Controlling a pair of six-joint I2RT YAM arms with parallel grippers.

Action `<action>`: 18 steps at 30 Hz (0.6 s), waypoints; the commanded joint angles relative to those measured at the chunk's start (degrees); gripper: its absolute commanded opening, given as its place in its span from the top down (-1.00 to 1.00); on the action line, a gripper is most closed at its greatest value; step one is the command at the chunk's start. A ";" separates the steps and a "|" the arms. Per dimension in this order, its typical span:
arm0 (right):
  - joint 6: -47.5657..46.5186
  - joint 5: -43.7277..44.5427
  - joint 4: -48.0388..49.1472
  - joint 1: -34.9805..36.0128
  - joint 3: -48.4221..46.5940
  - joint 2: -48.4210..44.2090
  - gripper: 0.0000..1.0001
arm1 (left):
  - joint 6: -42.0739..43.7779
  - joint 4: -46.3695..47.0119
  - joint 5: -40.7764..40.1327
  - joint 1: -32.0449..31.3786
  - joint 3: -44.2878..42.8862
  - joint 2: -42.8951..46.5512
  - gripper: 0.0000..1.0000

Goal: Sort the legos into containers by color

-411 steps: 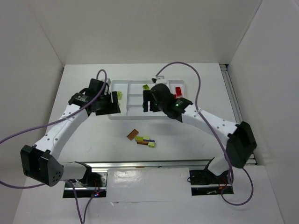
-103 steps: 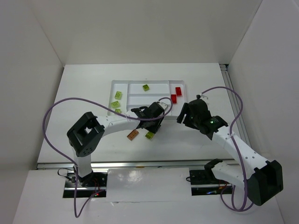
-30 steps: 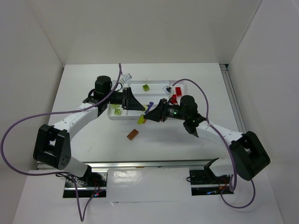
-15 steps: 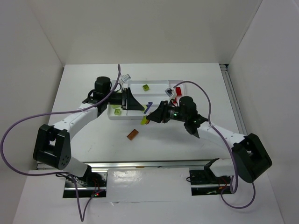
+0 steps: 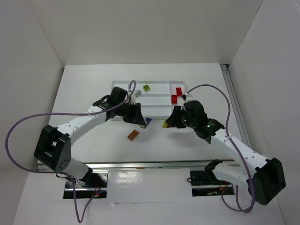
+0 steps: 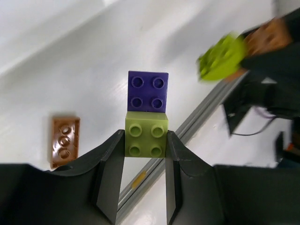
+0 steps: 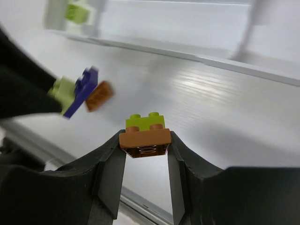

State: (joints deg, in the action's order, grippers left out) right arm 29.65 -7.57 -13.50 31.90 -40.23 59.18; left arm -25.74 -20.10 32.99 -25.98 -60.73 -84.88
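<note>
My left gripper [image 5: 143, 121] is shut on a lime green lego [image 6: 146, 139] with a purple lego [image 6: 148, 91] stuck to its far side. It hangs over the table just in front of the white tray of containers [image 5: 157, 101]. My right gripper [image 5: 168, 123] is shut on a brown-orange lego [image 7: 145, 139] that has a lime green lego [image 7: 145, 121] on top. A gap separates the two grippers. Another brown-orange lego [image 5: 133, 135] lies loose on the table. Inside the tray lie a lime green lego [image 5: 146, 87] and two red legos [image 5: 178, 91].
The left arm reaches across the tray's left end and hides part of it. Purple cables loop above both arms. A metal rail [image 5: 140, 165] runs along the table's near edge. White walls close in the table on three sides.
The two grippers, almost touching half a second ago, have drawn apart, each keeping a pair of legos. Both have come nearer, away from the tray; the right one moved right.
</note>
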 commanded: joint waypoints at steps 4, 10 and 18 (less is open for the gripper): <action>-0.21 19.08 -14.89 0.36 -5.30 -2.66 0.64 | -0.88 -2.84 -24.44 -15.67 -0.08 -4.84 1.00; 0.84 20.14 -16.03 0.36 -5.30 -3.72 0.64 | -6.25 -1.53 -39.31 -24.37 -3.16 -14.43 1.00; -0.20 20.76 -16.65 0.36 -5.83 -4.25 0.64 | -5.47 -2.66 -40.82 -25.00 -5.71 -15.59 -0.60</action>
State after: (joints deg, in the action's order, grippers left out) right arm 30.11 11.40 -29.30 31.90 -42.92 56.62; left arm -31.16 -21.12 -5.04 -50.98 -64.60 -101.73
